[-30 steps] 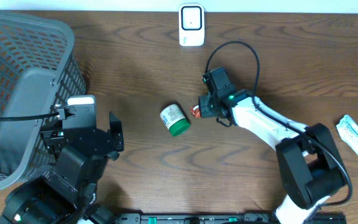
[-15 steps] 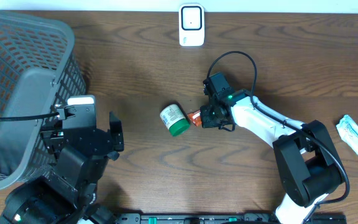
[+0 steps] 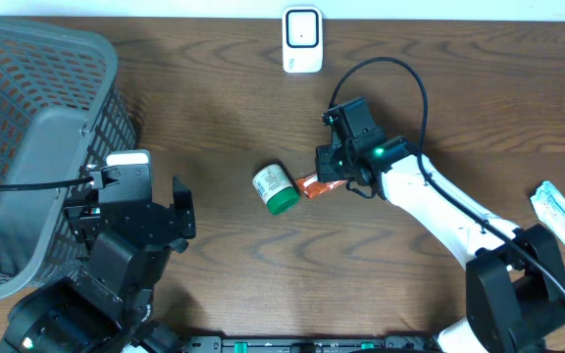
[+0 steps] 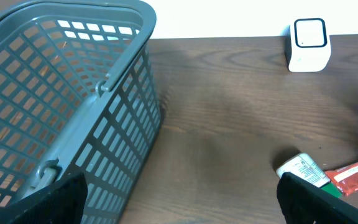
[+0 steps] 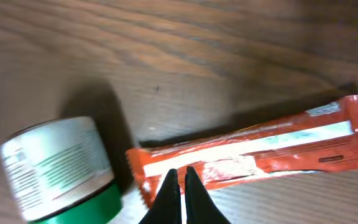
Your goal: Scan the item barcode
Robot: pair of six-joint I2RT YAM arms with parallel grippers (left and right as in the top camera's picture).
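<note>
Snack bar (image 5: pixel 253 149) is laid flat on the surface (image 3: pixel 214 98) beside a jar (image 5: pixel 61 168), well apart from the scanner (image 3: pixel 302 39); the closed right gripper (image 5: pixel 180 186) is held above its wrapper, likely for pickup; the left gripper (image 4: pixel 179 205) is held open

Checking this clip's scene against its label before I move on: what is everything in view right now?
table: one, brown wood, under everything
basket: one, grey mesh, left side
scanner: one, white, far edge, centre
bottle: one, white with green cap, centre, lying on its side
bar: one, orange-red wrapper, flat, just right of the bottle
packets: two, white, right edge, the second cut off by the frame
left gripper: one, black, open, beside the basket, holding nothing
right gripper: one, black, shut, tips over the bar's end nearest the bottle
</note>
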